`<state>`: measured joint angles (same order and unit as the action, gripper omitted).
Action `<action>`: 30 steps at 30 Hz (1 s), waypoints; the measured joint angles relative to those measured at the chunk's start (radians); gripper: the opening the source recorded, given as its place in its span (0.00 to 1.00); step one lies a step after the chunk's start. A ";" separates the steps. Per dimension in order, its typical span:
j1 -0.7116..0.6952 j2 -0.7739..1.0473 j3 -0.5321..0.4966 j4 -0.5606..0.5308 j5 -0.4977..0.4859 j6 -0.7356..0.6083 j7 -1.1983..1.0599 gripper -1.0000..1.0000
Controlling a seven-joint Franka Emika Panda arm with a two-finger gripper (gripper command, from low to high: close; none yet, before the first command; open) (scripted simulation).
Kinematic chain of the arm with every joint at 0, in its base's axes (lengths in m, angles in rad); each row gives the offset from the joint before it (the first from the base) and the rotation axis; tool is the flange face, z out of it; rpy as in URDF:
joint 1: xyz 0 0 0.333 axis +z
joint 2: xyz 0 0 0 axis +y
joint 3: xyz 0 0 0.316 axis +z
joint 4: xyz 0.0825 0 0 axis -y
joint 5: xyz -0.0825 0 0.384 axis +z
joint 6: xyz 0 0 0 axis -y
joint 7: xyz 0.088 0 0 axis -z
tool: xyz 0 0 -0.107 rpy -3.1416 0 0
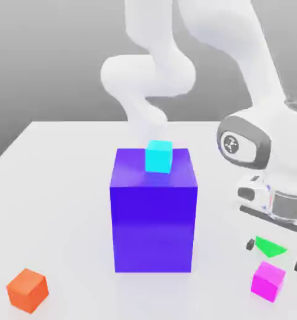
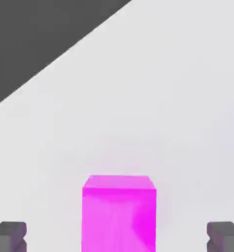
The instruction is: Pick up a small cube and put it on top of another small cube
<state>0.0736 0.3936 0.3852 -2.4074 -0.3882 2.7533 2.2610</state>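
Exterior view: the gripper (image 1: 273, 255) hangs with jaws spread wide just above the pink cube (image 1: 267, 280); the green cube (image 1: 270, 247) sits just behind it. Hand view: the pink cube (image 2: 119, 214) lies between the wide-apart fingertips (image 2: 8, 235), untouched.

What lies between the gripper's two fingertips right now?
In the hand view, the magenta cube sits between the open gripper's fingertips, with bare table either side of it.

The white table (image 1: 57, 181) bears the blue block (image 1: 153, 219), orange cube (image 1: 27, 290), magenta cube (image 1: 267, 280) and green cube (image 1: 271, 247).
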 joint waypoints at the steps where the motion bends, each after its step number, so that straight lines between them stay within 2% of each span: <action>1: 0.025 0.036 -0.030 0.009 -0.028 0.026 0.023 0.50; 2: 0.050 0.072 -0.060 0.018 -0.056 0.051 0.045 0.00; 8: 0.062 0.089 -0.076 0.023 -0.070 0.067 0.056 0.00; 10: 0.038 0.057 -0.046 0.014 -0.044 0.043 0.038 0.00; 17: -0.041 -0.180 0.146 -0.093 0.168 -0.073 -0.154 0.00; 20: -0.029 -0.283 0.222 -0.164 0.274 -0.088 -0.267 0.00; 23: 0.048 -0.382 0.263 -0.236 0.381 -0.099 -0.379 0.00; 25: 0.105 -0.370 0.246 -0.249 0.356 -0.073 -0.369 0.00; 26: 0.082 -0.349 0.225 -0.250 0.325 -0.055 -0.349 0.00; 30: 0.112 -0.240 0.146 -0.243 0.162 0.027 -0.232 0.00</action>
<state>0.1855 0.1534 0.5314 -2.6502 -0.2267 2.7800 2.0292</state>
